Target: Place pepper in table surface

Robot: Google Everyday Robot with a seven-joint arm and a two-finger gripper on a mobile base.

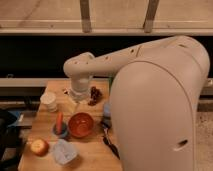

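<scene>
My own arm (150, 100) fills most of the right side and hides that whole end of the table surface (92, 147); only the left part of the light wooden top shows. From the bulky shoulder a white link reaches left to a rounded joint, then turns down toward the far part of the table. My gripper (75, 101) hangs below that joint, well above the wood, between a white cup (48, 100) on its left and a dark reddish lump (94, 95) on its right. The wrist housing sits over it and the tip melts into the pale tabletop, so I cannot tell whether it is open or closed, or whether it has anything in it.

The pepper (59, 122) is well apart from my gripper, nearer the front of the table. It is a thin red-orange stick standing upright, and its lower end goes into a small blue dish (60, 132), so it is not lying on the wood. How deep it sits there is hidden by the rim. Just to its right, touching or almost touching the dish, is an orange-red bowl (81, 124).

Near the front left corner lies a round red-yellow apple (39, 146), and beside it a pale, see-through crumpled thing (64, 151) I cannot make out. A bit of something blue (106, 109) peeps out at the edge of my arm, mostly covered. Lower along that edge is a dark shape (110, 142), too dim to name.
</scene>
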